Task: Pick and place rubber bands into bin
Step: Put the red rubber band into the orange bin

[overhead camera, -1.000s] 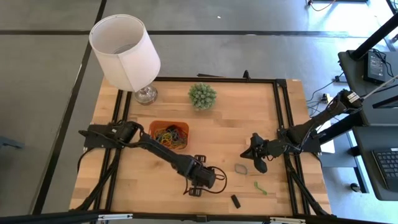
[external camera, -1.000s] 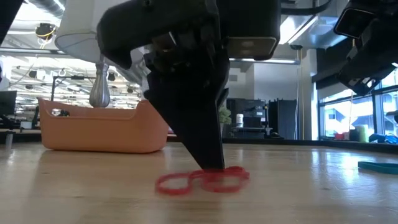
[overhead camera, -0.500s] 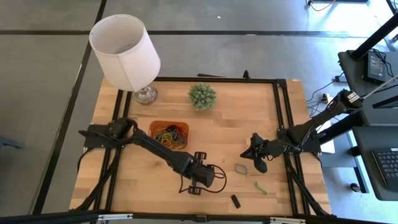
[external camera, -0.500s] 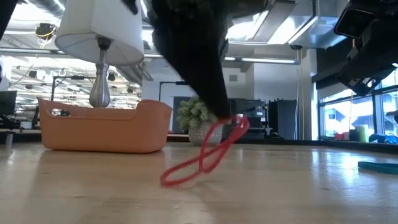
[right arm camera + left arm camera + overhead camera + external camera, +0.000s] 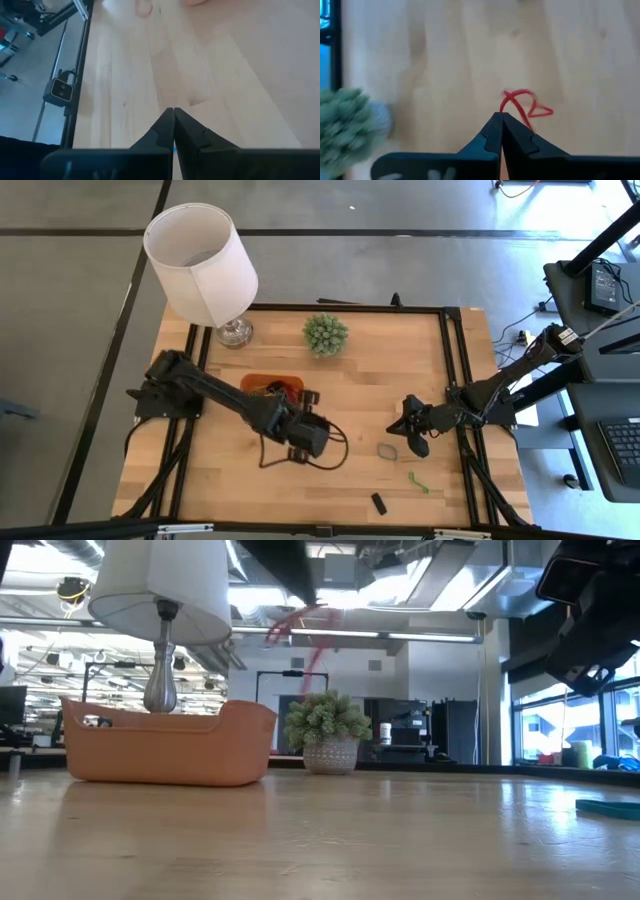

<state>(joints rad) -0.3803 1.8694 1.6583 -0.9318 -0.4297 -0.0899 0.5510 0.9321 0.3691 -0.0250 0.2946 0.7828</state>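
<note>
1. Lifted off the table since the earlier frame, the red rubber band [image 5: 524, 105] is pinched in the left gripper [image 5: 501, 118] — raised beside the bin [image 5: 170, 745].
2. Right gripper [image 5: 173, 114] is closed, empty — parked at the table's [image 5: 400, 380] right side.

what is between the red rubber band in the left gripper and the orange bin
Nothing visible. The left gripper holds the red rubber band in the air, right beside the orange bin.
</note>
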